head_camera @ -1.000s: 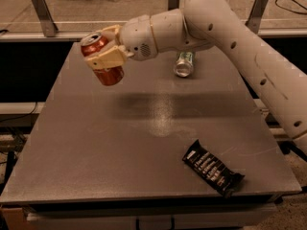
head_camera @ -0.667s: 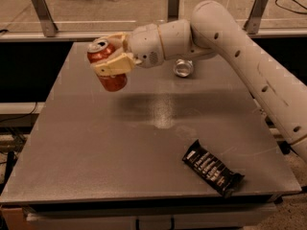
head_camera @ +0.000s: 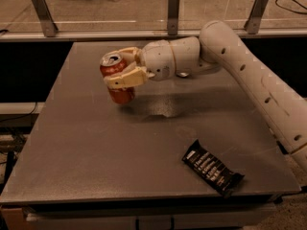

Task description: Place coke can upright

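The coke can [head_camera: 115, 78], red with a silver top, is held near upright, slightly tilted, over the left middle of the grey table [head_camera: 96, 147]. My gripper [head_camera: 125, 67] is shut on the coke can, its cream fingers [head_camera: 125, 77] wrapped around the can's side. The can's bottom is close to the table surface; I cannot tell whether it touches. My white arm reaches in from the right.
A black snack bar wrapper [head_camera: 212, 167] lies at the table's front right. A second can [head_camera: 182, 74] behind my wrist is mostly hidden by the arm. Metal posts [head_camera: 173, 11] stand along a rail behind the table.
My gripper has moved right and down with the coke can, bringing it lower toward the table and closer to upright. The arm now hides the can at the back.
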You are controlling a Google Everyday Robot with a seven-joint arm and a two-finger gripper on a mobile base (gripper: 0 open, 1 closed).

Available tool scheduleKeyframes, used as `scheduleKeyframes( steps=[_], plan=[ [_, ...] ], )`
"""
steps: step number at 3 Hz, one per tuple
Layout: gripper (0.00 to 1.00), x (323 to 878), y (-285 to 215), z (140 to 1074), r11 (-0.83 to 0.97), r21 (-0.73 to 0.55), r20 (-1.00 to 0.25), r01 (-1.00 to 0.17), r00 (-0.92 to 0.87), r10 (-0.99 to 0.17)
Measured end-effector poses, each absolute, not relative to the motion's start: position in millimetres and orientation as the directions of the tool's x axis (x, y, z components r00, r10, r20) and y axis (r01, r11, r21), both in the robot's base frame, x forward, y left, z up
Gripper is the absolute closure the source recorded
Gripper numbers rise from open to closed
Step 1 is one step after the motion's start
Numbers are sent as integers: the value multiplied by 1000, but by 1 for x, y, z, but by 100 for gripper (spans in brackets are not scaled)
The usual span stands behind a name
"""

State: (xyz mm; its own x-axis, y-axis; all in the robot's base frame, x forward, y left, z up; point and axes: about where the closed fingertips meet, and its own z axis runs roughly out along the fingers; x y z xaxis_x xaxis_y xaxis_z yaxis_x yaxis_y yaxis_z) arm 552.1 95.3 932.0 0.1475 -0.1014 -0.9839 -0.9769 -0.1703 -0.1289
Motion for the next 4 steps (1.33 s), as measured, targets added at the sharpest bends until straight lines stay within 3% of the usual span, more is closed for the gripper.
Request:
scheduleKeyframes(
  steps=[1,4],
  plan=[
    [82,546,82,921,-207,-108,-989,-972,127,-78],
    [12,528,56,895,-264,-81,-993,-961,101,-65]
  ],
)
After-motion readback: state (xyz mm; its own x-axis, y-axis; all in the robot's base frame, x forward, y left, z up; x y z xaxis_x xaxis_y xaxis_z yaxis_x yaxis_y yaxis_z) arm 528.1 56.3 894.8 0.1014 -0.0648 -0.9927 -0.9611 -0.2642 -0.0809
